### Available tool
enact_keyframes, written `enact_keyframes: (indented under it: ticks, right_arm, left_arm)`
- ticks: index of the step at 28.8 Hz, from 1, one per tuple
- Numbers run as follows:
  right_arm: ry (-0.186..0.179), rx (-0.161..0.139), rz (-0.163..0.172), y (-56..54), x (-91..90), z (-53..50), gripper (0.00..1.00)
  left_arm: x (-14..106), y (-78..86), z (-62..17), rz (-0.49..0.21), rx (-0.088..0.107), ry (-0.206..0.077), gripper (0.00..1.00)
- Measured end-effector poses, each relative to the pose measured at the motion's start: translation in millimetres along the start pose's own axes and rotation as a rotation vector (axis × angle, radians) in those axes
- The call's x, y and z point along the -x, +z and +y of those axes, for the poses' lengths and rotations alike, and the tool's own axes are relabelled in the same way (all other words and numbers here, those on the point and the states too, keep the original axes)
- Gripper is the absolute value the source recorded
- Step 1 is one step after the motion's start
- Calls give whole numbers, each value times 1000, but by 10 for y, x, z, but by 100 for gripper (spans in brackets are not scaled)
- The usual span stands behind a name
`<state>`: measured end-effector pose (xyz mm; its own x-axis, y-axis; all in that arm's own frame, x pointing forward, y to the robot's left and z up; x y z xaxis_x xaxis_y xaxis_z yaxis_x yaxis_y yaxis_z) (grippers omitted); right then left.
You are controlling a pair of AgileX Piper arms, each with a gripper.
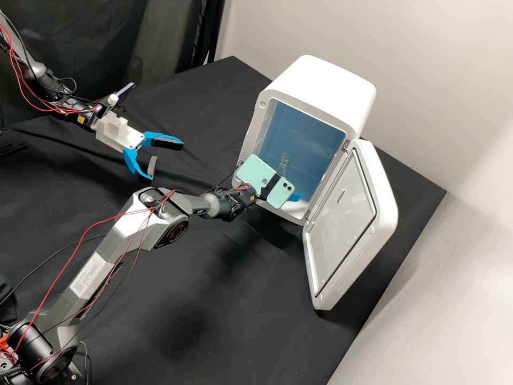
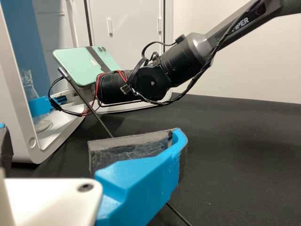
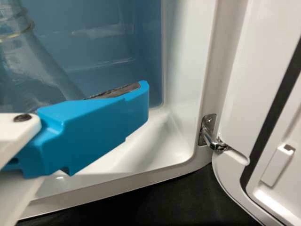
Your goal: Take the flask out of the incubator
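As it stands upright on the chamber floor, the flask (image 3: 28,61), clear conical glass, sits inside the white incubator (image 1: 320,85), near the front opening. Right gripper (image 2: 41,106): inside the chamber, just beside the flask's body; whether it clamps the glass cannot be told. Incubator door (image 1: 352,224): swung open. Mint-green phone (image 1: 265,182): mounted on the right arm's wrist, at the opening. Left gripper (image 1: 163,159): above the black surface (image 1: 214,294), well apart from the incubator, fingers spread, nothing between them.
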<state>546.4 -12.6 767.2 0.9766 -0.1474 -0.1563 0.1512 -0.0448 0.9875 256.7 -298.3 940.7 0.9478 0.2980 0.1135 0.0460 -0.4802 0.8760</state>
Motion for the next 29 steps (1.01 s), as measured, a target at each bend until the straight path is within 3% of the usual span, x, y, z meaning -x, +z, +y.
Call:
enact_keyframes:
  ticks: [7, 18, 24, 25, 29]
  right_arm:
    - [0, 0, 0, 0, 0, 0, 100]
    - [16, 45, 38, -4, 1, 46, 100]
    - [9, 34, 43, -9, 1, 41, 100]
    - [8, 29, 44, -10, 1, 39, 0]
    - [3, 31, 49, -14, 1, 34, 0]
  left_arm:
    - [0, 0, 0, 0, 0, 0, 100]
    - [0, 0, 0, 0, 0, 0, 100]
    - [0, 0, 0, 0, 0, 0, 100]
    - [0, 0, 0, 0, 0, 0, 100]
    - [0, 0, 0, 0, 0, 0, 100]
